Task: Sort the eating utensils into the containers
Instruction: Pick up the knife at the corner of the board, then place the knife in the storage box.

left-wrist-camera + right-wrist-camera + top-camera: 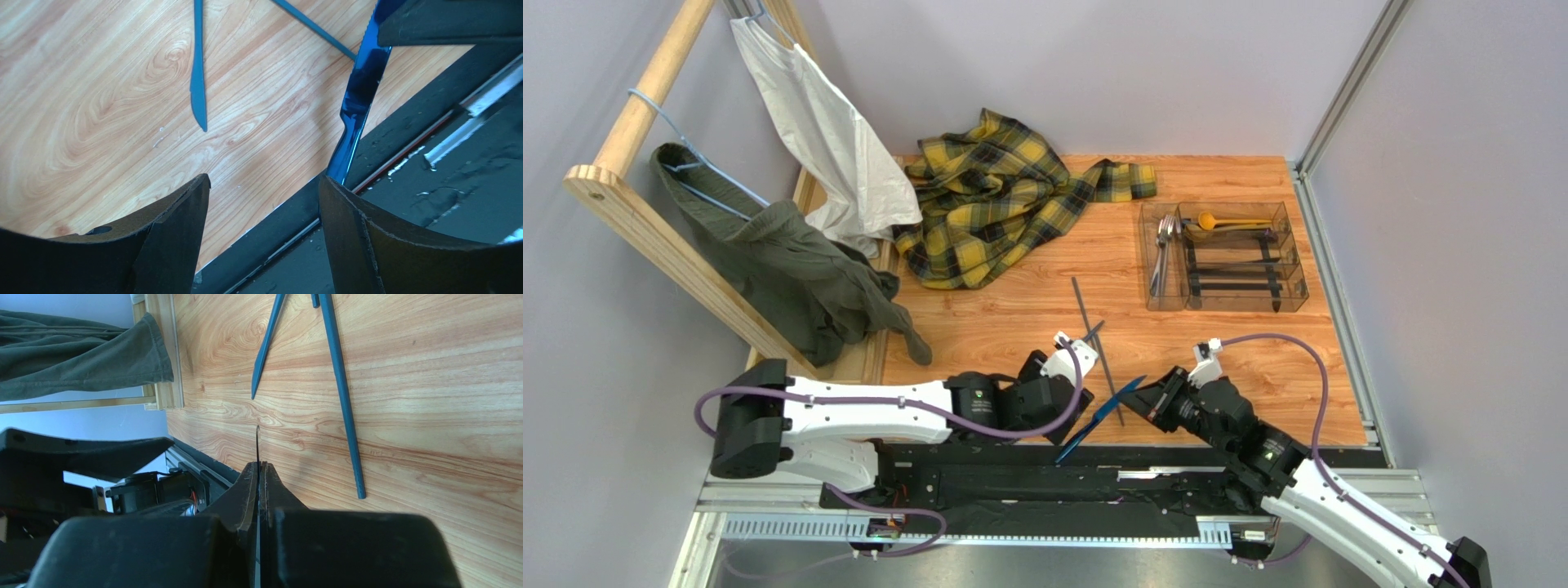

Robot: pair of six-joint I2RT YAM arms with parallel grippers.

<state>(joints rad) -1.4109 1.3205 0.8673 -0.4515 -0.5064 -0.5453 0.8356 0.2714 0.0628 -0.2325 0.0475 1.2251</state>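
Now your right jaws are clenched on the blue knife (1097, 423), and its long axis points from them toward the left jaws, which are released and grasp nothing. The clear tray (1296, 263) lies far beyond the right jaws, nearer to that arm.

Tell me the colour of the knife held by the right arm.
The knife is a shiny, mirror-like blue. It shows best in the left wrist view.

Low in the middle, the left gripper (1078, 349) is spread wide; the right gripper (1157, 399) pinches a blue knife (1097, 420).
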